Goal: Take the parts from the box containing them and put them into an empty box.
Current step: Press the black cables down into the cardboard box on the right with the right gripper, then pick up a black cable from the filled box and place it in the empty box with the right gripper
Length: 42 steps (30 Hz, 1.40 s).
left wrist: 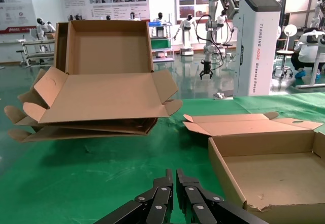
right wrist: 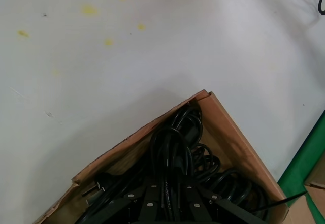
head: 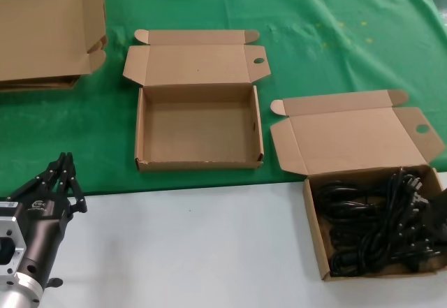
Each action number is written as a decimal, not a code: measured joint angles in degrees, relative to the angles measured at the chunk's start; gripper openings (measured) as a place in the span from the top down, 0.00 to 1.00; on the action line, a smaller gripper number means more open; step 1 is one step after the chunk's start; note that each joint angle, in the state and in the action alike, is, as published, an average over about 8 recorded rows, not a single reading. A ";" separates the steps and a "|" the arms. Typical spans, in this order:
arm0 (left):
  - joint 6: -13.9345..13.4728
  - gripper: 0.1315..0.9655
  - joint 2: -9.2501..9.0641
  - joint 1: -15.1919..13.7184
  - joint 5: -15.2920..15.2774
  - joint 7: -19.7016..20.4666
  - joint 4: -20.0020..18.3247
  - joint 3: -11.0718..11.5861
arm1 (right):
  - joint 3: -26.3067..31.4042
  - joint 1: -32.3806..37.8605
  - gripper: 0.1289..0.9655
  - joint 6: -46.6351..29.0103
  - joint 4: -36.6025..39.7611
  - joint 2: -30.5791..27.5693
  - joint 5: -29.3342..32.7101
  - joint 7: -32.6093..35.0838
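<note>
The box containing the parts (head: 313,232) stands open at the right front, its lid (head: 356,139) laid back. It is filled with the parts, tangled black power cables with plugs (head: 380,228). In the right wrist view my right gripper (right wrist: 170,184) is down among these cables (right wrist: 172,142) near a corner of the box (right wrist: 231,138), shut on a black cable strand. The empty box (head: 139,128) stands open in the middle of the green cloth and also shows in the left wrist view (left wrist: 228,176). My left gripper (head: 64,161) waits shut at the front left (left wrist: 174,176), holding nothing.
A stack of open cardboard (head: 42,32) boxes lies at the back left and shows beyond the left gripper (left wrist: 101,94). Green cloth (head: 335,35) covers the far half of the table. The near half is a white surface (head: 195,245).
</note>
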State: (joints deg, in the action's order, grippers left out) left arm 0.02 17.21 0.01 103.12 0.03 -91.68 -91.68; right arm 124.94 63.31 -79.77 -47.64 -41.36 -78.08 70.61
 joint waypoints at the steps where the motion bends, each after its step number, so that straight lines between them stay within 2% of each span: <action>1: 0.00 0.95 0.00 0.00 0.00 0.00 0.00 0.00 | -0.04 0.05 0.90 0.03 -0.01 0.01 -0.01 -0.05; 10: 0.00 0.95 0.00 0.00 0.00 0.00 0.00 0.00 | -1.17 0.83 0.93 0.19 -1.99 -0.29 -0.55 -4.72; 23: 0.00 0.95 0.00 0.00 0.00 0.00 0.00 0.00 | -3.34 2.60 0.93 -0.68 -7.12 -0.40 -1.29 -27.69; 31: 0.00 0.95 0.00 0.00 0.00 0.00 0.00 0.00 | -4.54 5.31 0.93 -0.03 -8.27 3.85 -3.23 -40.80; 42: 0.00 0.95 0.00 0.00 0.00 0.00 0.00 0.00 | -3.42 6.97 0.93 7.14 -7.64 13.43 -2.56 -48.01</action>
State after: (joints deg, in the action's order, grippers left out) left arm 0.02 17.21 0.01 103.12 0.03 -91.68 -91.68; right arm 121.52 70.28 -72.63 -55.27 -27.93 -80.64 22.60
